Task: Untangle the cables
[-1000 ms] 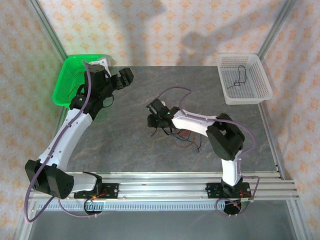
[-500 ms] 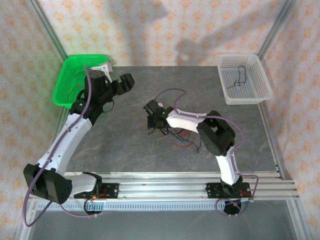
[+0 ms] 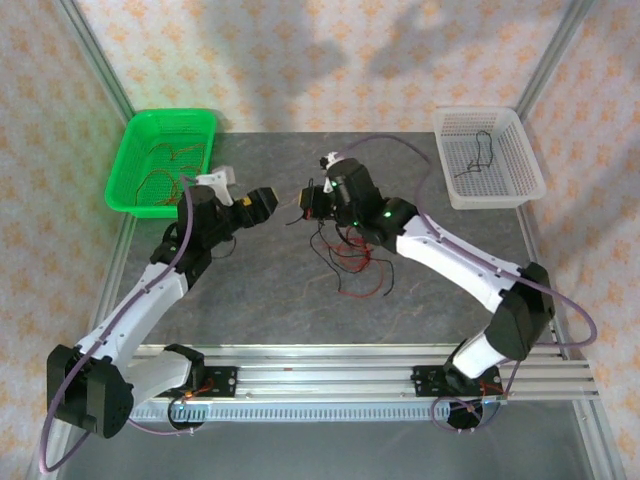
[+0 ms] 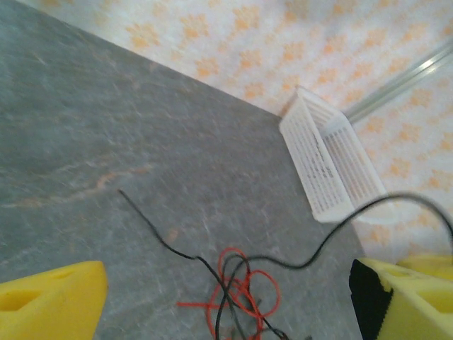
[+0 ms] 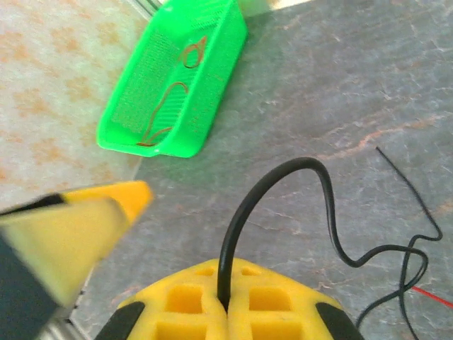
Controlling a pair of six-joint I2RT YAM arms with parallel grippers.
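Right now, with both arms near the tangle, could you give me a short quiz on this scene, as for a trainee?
1. True or false: the right pincer is shut on a black cable.
2. Which basket holds a thin black wire? A) the green basket B) the white basket
3. Fill in: the fingers of the left pincer stand ___ (open or shut).
Key: 1 true; 2 B; 3 open.

Lab test cell: aluminium rail (image 3: 350, 381), patterned enclosure walls (image 3: 300, 60)
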